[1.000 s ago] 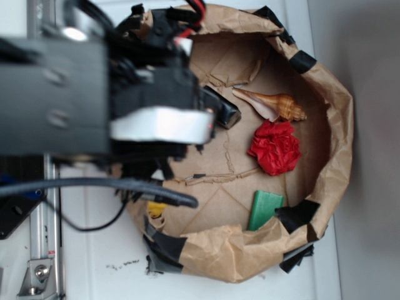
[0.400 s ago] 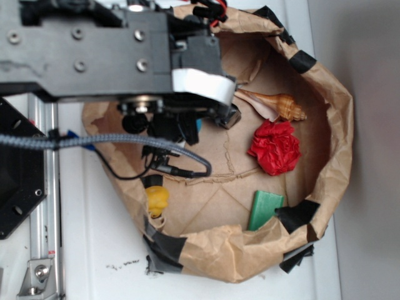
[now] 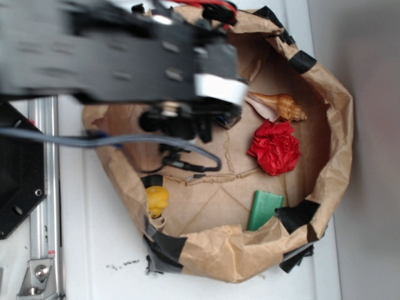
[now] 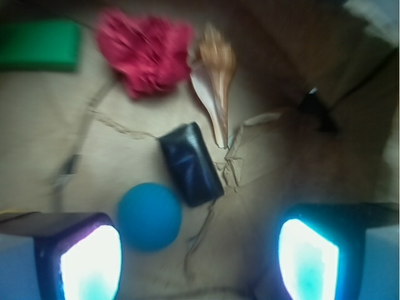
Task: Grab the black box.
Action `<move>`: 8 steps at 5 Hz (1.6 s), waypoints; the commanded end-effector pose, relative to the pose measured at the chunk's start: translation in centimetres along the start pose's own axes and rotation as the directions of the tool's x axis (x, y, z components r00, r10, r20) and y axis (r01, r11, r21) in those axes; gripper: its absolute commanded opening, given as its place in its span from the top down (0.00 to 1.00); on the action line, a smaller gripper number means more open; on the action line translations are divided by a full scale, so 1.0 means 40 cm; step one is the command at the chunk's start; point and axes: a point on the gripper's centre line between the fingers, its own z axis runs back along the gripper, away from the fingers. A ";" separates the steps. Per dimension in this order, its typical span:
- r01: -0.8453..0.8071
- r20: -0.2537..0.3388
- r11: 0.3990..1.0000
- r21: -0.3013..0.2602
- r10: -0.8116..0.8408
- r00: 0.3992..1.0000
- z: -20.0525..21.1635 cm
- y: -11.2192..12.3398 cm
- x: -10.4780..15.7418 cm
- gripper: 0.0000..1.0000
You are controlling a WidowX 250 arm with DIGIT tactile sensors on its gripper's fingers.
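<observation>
Exterior view: I see a crumpled brown paper enclosure (image 3: 331, 125) with raised walls, patched with black tape (image 3: 299, 215), set on a white table (image 3: 94, 250). The arm fills the upper left of the frame and is motion-blurred; it hides the enclosure's upper left floor. Inside, a seashell (image 3: 278, 105) lies at upper right, a red crumpled flower (image 3: 275, 148) just below it, a green block (image 3: 265, 210) against the lower right wall, and a yellow object (image 3: 156, 200) at the lower left wall.

Wrist view: the black box (image 4: 190, 164) lies at frame centre on the paper floor, tilted, with a blue ball (image 4: 150, 217) just beside its lower left end and the seashell's tip near its upper right. The gripper (image 4: 200, 262) hangs above the floor, fingers (image 4: 90, 262) spread wide at the lower corners, holding nothing. Bare paper floor lies between them, below the box.
</observation>
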 end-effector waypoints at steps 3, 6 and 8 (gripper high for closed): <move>0.010 0.018 1.000 -0.021 -0.009 1.000 -0.092 0.007 0.065 1.00; -0.277 -0.125 0.906 -0.319 0.249 0.960 0.183 0.000 0.070 1.00; -0.264 -0.048 0.907 -0.328 0.263 0.964 0.205 -0.014 0.071 1.00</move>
